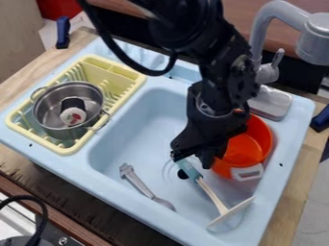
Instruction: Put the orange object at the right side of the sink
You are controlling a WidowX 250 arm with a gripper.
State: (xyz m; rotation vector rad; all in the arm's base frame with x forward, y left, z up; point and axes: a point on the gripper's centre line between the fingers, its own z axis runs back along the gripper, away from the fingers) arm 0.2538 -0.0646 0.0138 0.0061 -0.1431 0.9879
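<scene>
Camera view: the gripper hangs, fingers parted and seemingly empty, beside an orange pot; a low sweep could snag the teal-and-cream utensil in the sink.

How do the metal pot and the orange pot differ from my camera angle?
The metal pot is silvery; the orange pot is bright orange.
The metal pot sits in the yellow dish rack, while the orange pot is in the sink basin.
The metal pot has thin wire loop handles; the orange pot shows a thick, pale handle.
Both are round and open-topped.
</scene>
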